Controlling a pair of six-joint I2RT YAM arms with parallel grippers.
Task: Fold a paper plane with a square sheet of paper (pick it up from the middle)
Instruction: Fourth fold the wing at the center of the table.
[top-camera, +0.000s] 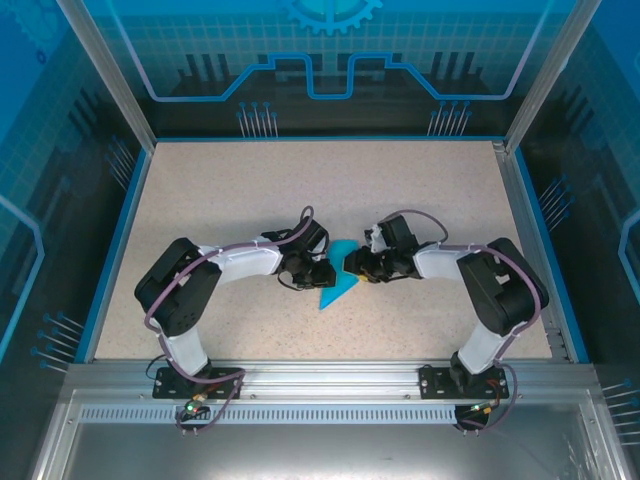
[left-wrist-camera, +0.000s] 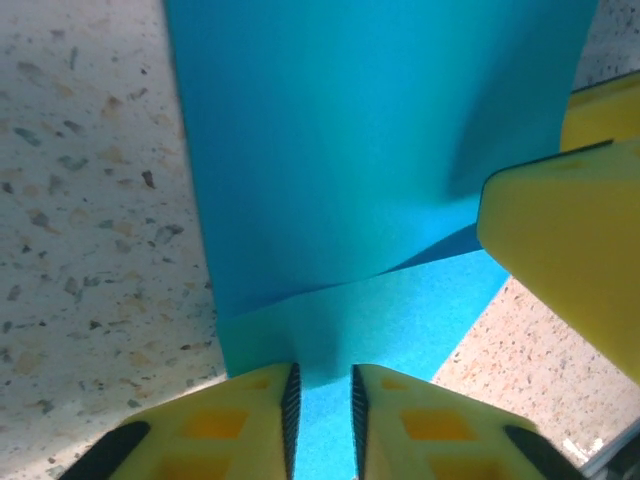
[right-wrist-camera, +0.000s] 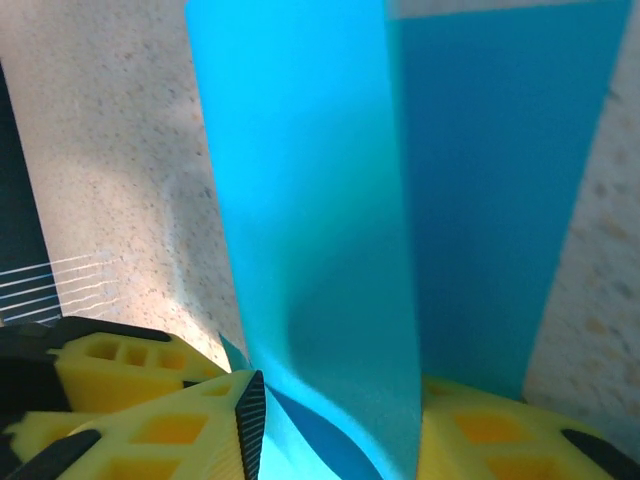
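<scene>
Arms meet at blue sheet (top-camera: 335, 288)
Left pincer (left-wrist-camera: 322, 420) narrowly parted; right pincer (right-wrist-camera: 340, 405) (raised flap between its jaws), grip unclear.

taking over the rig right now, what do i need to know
Left gripper: jaws a narrow gap apart, low over the paper; no clear grip.
Right gripper: jaws apart around a raised flap; grip unclear.
Paper: mid-table, between both grippers.
Done: at least one fold is in.
Left: no plane shape yet; the remaining folds.
</scene>
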